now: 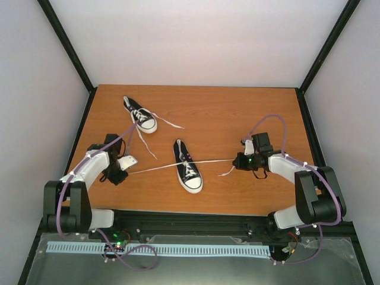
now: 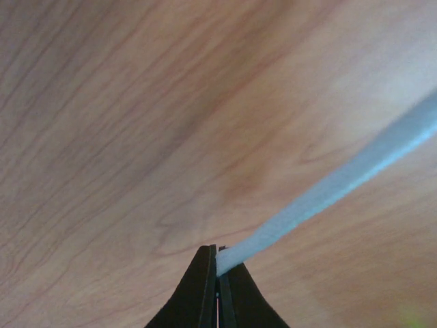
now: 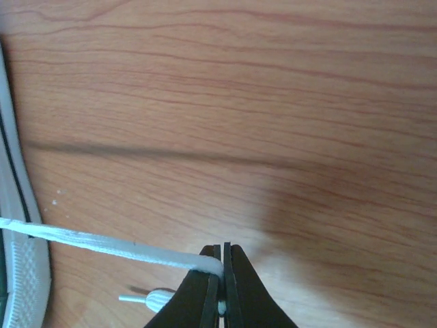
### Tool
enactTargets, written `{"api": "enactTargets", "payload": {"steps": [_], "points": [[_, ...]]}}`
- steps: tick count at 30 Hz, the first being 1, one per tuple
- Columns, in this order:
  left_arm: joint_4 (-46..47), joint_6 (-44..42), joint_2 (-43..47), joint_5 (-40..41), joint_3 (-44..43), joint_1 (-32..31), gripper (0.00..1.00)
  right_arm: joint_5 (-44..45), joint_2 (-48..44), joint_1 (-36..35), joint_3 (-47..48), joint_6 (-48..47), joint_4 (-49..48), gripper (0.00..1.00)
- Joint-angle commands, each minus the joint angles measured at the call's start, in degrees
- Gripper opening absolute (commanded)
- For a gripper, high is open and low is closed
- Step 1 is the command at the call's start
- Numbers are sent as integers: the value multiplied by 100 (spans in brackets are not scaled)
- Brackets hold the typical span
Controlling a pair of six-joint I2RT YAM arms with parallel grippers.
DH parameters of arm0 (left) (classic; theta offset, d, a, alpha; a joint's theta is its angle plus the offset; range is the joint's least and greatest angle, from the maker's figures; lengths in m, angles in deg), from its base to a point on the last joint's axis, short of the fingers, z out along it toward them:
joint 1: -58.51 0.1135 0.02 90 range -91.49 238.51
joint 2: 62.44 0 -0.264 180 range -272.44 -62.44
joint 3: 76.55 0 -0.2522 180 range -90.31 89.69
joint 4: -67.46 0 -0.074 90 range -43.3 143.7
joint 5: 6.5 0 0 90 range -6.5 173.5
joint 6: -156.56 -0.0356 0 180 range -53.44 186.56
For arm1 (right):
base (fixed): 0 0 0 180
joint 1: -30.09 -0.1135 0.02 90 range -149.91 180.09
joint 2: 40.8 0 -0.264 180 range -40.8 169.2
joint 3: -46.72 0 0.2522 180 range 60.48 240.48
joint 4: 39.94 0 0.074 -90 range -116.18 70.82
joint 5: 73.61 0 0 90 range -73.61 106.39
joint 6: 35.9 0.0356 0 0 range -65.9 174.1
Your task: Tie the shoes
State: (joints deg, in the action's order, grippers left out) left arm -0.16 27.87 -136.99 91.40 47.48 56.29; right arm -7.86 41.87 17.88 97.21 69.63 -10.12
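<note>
The near sneaker (image 1: 189,167) sits mid-tabletop (image 1: 237,119), and its laces are stretched taut to both sides. The left jaws are pressed together on the left lace (image 2: 328,191), pinching it right at their tips. The right jaws are pinching the right lace (image 3: 102,240) too, its loose tail (image 3: 147,297) poking out beside them. The far sneaker (image 1: 141,114) lies well apart, laces slack.

One black sneaker (image 1: 188,167) lies central on the surface (image 1: 249,113), its white lace (image 1: 214,160) taut between left pincer (image 1: 126,173) and right pincer (image 1: 236,160). The second sneaker (image 1: 140,114) lies back-left, laces (image 1: 169,123) loose.
</note>
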Motion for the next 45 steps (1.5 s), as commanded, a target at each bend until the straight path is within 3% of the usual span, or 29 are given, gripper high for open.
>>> {"api": "enactTargets", "payload": {"steps": [1, 6, 11, 14, 20, 24, 32, 36, 41, 45], "points": [[664, -382, -416, 659, -46, 597, 1, 36, 57, 471, -280, 291, -474, 3], [1391, -554, -1055, 1110, -52, 895, 1, -106, 246, 665, -360, 237, -586, 3], [1524, -303, -1497, 959, -455, 908, 1, -411, 343, 724, -473, 330, -777, 3], [863, 248, -1379, 0, -893, 299, 1, -470, 416, 226, -218, 267, -658, 3], [359, 723, -856, -1550, -1051, -1684, 1, -733, 455, -1024, 47, 390, -836, 3], [867, 1145, -1370, -1512, -1113, -2316, 1, -877, 566, -1651, 88, 480, -1030, 3], [1780, 1561, -2405, -1551, -1476, -3123, 1, -919, 663, -2461, 124, 674, -1246, 3], [1861, 1666, -2758, -1891, -1670, -3231, 1, -943, 675, -2736, 109, 763, -1323, 3], [1748, 1626, -2736, -2284, -1765, -3241, 1, -738, 540, -2849, 99, 815, -1250, 3], [1404, 1402, -2196, -1889, -1751, -3162, 1, -185, 143, -2805, 159, 624, -670, 3]]}}
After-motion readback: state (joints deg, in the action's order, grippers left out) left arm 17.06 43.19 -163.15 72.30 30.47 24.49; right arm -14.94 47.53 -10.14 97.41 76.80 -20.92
